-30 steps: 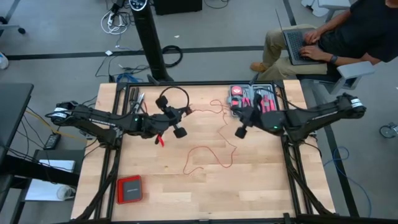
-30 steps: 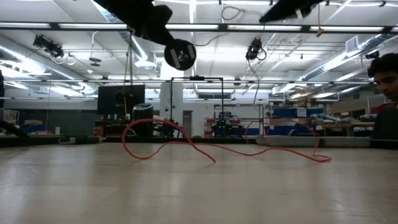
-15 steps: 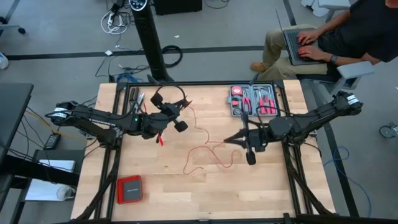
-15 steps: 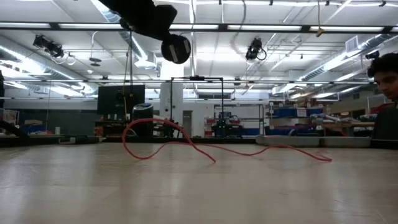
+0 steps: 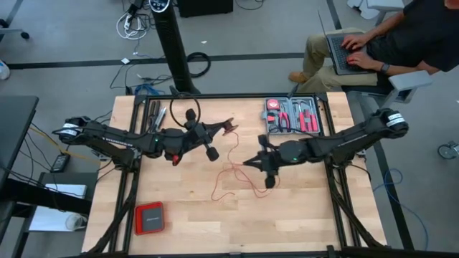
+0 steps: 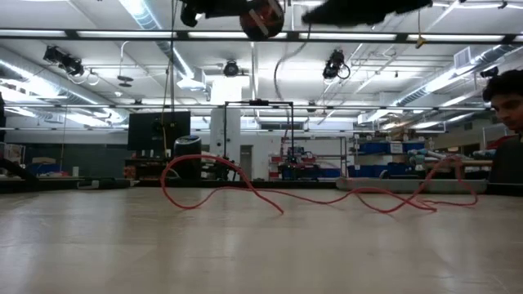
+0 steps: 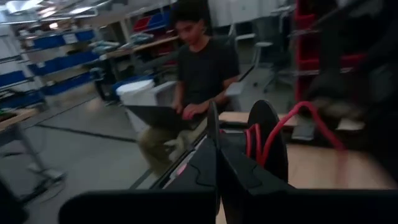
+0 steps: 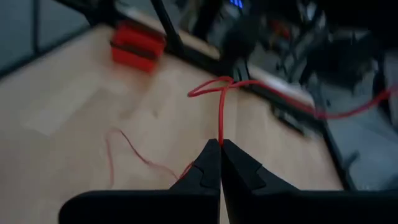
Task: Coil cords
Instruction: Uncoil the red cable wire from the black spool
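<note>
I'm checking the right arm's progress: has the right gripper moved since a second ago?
Yes. In the high view the right gripper has left the grey tool tray and moved toward the table's middle, shut on the red cord.

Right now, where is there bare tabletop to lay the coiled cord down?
Free: the near-right stretch of the table, between the red cord and the right edge; also the boards between the red square box and the cord. Crowded: the middle, where the left gripper and right gripper work, and the tool tray corner.
</note>
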{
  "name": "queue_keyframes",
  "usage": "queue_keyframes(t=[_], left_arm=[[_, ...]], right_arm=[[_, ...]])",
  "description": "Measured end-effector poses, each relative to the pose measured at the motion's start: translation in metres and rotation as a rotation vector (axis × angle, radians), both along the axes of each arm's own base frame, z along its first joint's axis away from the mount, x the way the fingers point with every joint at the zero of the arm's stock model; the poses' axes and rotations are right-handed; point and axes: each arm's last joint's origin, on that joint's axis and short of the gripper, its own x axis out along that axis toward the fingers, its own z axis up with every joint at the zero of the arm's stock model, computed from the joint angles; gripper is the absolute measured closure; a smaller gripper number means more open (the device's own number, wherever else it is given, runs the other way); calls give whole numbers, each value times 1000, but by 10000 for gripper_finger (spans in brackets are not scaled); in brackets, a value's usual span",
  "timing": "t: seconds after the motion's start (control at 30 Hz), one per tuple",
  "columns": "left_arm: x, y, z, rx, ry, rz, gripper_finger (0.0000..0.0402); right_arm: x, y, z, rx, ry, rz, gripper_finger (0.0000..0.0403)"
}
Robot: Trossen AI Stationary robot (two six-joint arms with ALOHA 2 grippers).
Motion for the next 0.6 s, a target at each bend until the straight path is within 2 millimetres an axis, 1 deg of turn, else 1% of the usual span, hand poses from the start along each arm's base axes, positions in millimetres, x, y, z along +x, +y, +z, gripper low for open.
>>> queue_keyframes(t=[0.17, 0.37, 0.5, 0.6], left_arm=[[0, -5, 2, 2, -15, -44, 396], [0, -10, 4, 32, -21, -60, 396], [-1, -12, 5, 59, -21, -57, 396], [-1, -15, 6, 79, -18, -63, 396]], right_arm=[[13, -18, -21, 51, 96, -90, 403], [24, -22, -42, 90, 173, -32, 403], [25, -24, -47, 91, 201, -31, 403], [23, -31, -47, 93, 220, -95, 403]])
